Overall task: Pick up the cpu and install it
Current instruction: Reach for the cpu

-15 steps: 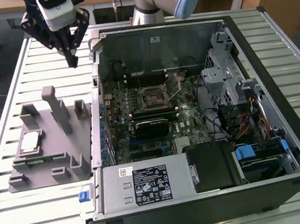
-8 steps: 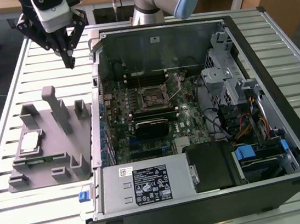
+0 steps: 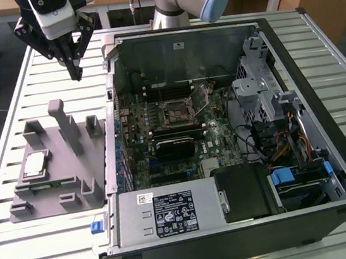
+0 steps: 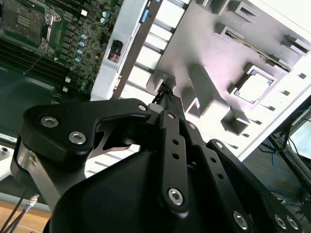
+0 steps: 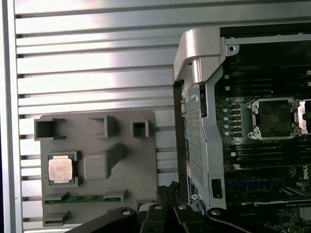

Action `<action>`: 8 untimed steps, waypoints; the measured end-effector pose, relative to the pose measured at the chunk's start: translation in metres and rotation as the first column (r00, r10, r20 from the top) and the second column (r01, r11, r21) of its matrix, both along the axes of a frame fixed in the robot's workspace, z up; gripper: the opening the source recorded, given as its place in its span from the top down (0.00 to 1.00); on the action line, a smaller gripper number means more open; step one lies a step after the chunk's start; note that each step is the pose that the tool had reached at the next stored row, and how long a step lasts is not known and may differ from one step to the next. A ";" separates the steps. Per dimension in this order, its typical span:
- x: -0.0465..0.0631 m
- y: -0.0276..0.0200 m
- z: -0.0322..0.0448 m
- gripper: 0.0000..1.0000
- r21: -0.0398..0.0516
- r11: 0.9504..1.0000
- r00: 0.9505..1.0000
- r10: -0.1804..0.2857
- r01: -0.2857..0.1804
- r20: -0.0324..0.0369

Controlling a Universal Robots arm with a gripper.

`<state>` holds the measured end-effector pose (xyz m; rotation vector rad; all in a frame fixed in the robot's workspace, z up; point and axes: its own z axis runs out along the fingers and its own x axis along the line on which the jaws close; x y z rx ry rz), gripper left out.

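Note:
The cpu (image 3: 35,162) is a small silvery square chip lying flat in a recess of the grey holder block (image 3: 71,181), on the exterior view's left of the open computer case. It also shows in the first wrist view as the cpu (image 5: 60,169) and in the second wrist view as the cpu (image 4: 253,87). My gripper (image 3: 76,71) hangs high above the table, behind the block and well clear of the chip. Its black fingers (image 4: 167,104) are shut together with nothing between them. The motherboard socket (image 3: 177,111) stands open inside the case, its frame raised.
The open case (image 3: 288,37) holds the motherboard, a power supply (image 3: 171,213), a drive cage and cables. The block carries upright posts (image 3: 63,121) and a green memory stick (image 5: 80,199). Everything rests on a slatted metal table (image 3: 23,251). The arm's base (image 3: 175,1) stands behind the case.

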<state>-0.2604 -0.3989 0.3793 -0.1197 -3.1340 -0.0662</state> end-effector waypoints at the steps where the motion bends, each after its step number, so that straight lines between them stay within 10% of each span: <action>1: -0.001 0.0000 -0.0002 0.89 0.000 1.000 1.000 0.000 0.000 0.000; 8: -0.009 0.0000 -0.0012 0.89 0.000 1.000 1.000 0.000 0.000 -0.003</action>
